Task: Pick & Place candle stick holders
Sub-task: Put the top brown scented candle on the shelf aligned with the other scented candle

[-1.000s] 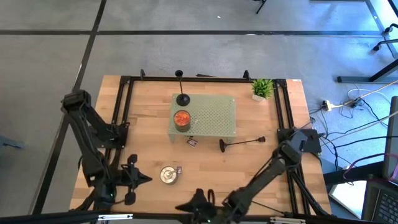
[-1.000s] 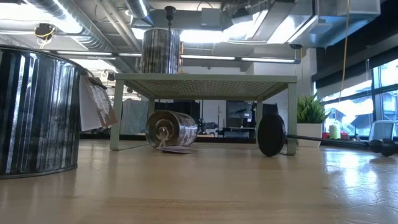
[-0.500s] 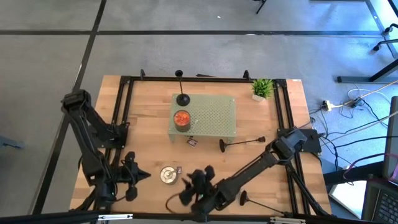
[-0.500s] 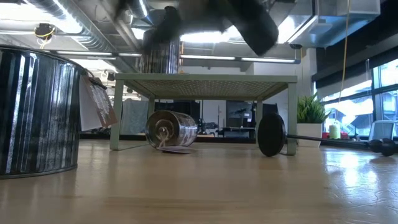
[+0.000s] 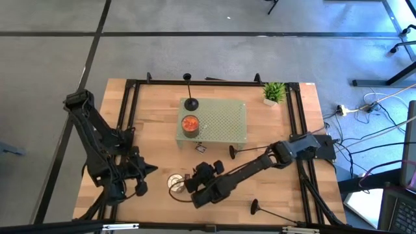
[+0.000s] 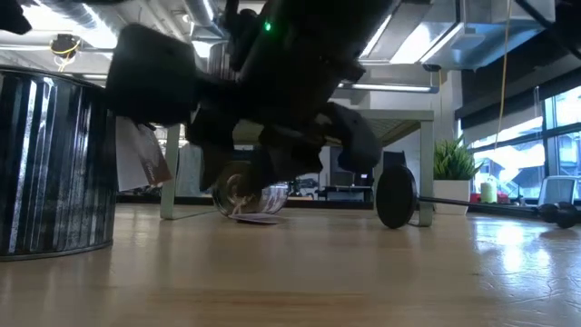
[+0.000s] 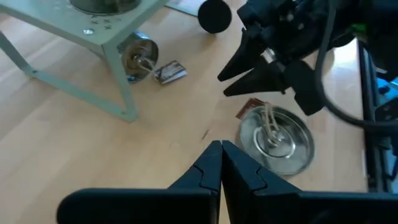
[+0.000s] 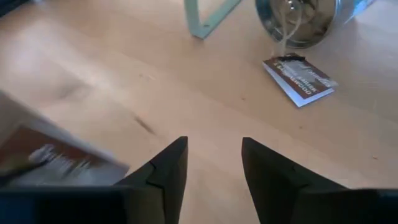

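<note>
While my right gripper (image 5: 195, 177) hangs low over the wooden table (image 5: 149, 130) in the lower middle of the high view, its fingers (image 8: 166, 163) stand partly apart with nothing between them. Nearest lies one black candle stick holder (image 5: 252, 149), tipped on its side just right of my fingers, its round base (image 5: 232, 151) toward them. Another lies flat at the lower right (image 5: 273, 211), and the third (image 5: 190, 97) stands upright on the perforated pale green stand (image 5: 224, 120), upper middle. An orange tin (image 5: 189, 123) sits on that stand too. Just left of my fingers rests a closed silver tin (image 5: 175, 183) with string tied on its lid; a second ribbed silver tin (image 8: 305, 18) lies on its side under the stand, label tag (image 8: 300, 79) beside it. My left gripper (image 7: 221, 163) waits at lower left, pinched closed.
</note>
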Robot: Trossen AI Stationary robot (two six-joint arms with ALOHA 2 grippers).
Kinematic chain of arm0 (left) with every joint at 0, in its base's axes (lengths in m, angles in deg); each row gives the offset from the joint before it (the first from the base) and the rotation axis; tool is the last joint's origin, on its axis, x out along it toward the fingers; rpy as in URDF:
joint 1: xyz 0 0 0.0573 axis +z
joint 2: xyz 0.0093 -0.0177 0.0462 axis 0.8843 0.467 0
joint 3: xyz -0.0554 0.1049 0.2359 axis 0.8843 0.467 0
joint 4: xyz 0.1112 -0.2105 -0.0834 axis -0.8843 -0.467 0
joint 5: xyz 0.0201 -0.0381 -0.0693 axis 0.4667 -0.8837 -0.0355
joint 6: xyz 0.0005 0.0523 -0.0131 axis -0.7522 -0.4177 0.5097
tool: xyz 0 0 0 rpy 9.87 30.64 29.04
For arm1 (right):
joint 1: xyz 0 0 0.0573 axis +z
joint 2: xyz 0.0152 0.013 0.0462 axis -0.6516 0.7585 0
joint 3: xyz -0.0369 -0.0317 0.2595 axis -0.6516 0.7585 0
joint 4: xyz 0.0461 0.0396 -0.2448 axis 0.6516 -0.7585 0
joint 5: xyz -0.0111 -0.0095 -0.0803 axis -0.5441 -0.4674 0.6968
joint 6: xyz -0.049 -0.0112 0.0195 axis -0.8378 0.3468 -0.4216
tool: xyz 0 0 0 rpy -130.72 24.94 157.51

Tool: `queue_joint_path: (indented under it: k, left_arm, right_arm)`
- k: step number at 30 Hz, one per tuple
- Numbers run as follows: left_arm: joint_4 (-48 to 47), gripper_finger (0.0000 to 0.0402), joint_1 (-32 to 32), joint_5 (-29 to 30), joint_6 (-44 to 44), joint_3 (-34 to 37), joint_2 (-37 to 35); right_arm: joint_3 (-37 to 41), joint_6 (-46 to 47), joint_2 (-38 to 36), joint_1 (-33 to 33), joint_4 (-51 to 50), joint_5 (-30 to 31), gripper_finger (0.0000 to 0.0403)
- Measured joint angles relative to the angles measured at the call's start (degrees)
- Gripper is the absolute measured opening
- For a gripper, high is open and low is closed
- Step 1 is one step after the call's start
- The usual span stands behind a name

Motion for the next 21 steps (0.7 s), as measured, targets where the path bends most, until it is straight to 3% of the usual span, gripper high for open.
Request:
queue_joint_path:
  k: [8, 21]
  left_arm:
    - [-1.40, 0.0002, 0.26, 0.18, 3.30, 0.00, 0.00]
    - [-1.40, 0.0002, 0.15, 2.71, 5.00, 0.00, 2.37]
  right_arm:
    - [-0.02, -0.62, -0.09, -1.84, -1.44, 10.07, 0.0180]
    - [2.10, -4.07, -0.11, -6.40, -1.48, 11.29, 0.0189]
